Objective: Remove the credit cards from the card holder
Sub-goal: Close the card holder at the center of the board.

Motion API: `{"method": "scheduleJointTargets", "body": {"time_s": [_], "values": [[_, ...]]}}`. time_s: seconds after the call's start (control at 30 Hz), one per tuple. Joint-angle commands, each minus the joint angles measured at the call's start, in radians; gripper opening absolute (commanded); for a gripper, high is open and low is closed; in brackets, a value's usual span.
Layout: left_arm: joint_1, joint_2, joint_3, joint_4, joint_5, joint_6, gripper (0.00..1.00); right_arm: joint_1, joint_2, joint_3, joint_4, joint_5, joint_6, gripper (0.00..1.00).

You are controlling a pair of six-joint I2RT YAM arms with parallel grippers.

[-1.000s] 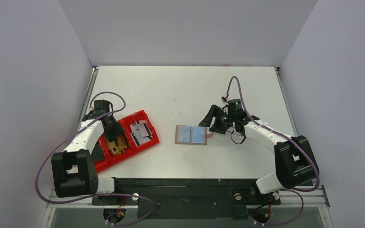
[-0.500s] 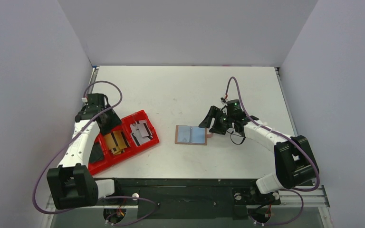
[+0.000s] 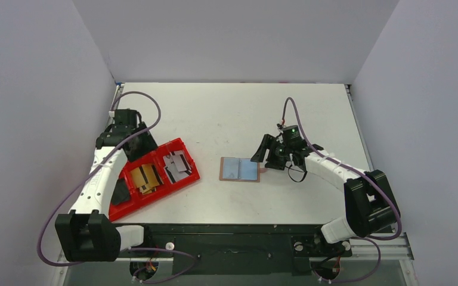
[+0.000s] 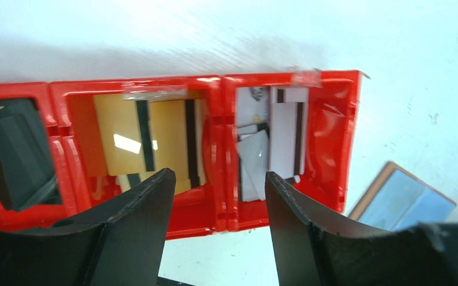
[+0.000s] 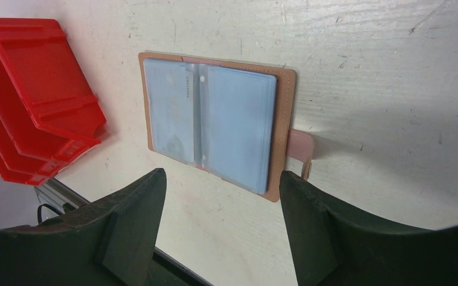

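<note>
The card holder lies open on the table, tan edge around pale blue-grey sleeves. In the right wrist view its snap tab points right and faint print shows through the left sleeve. Silver credit cards lie in the right compartment of the red tray; the left wrist view shows them too. My left gripper is open and empty over the tray's far edge. My right gripper is open and empty, just right of the holder.
The tray's middle compartment holds gold cards with black stripes. Its left compartment holds a black pouch-like item, also in the left wrist view. Grey walls stand on three sides; the black base rail runs along the near edge.
My left gripper has risen out of the tray's middle compartment and moved back to the tray's far edge. My right gripper has barely shifted. The holder has not moved.
</note>
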Motion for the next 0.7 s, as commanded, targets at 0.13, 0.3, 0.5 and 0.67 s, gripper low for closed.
{"method": "scheduleJointTargets", "body": {"time_s": [0.13, 0.3, 0.5, 0.67], "values": [[-0.192, 0.026, 0.159, 0.010, 0.047, -0.001, 0.55, 0.043, -0.033, 0.065, -0.032, 0.083, -0.016, 0.66], [-0.374, 0.120, 0.196, 0.072, 0.083, -0.041, 0.55, 0.068, -0.024, 0.070, -0.047, 0.132, -0.010, 0.65], [-0.557, 0.307, 0.228, 0.219, 0.160, -0.093, 0.50, 0.075, -0.028, 0.066, -0.095, 0.223, -0.012, 0.65], [-0.629, 0.452, 0.246, 0.298, 0.200, -0.115, 0.48, 0.077, -0.046, 0.067, -0.137, 0.301, -0.033, 0.62]]}}
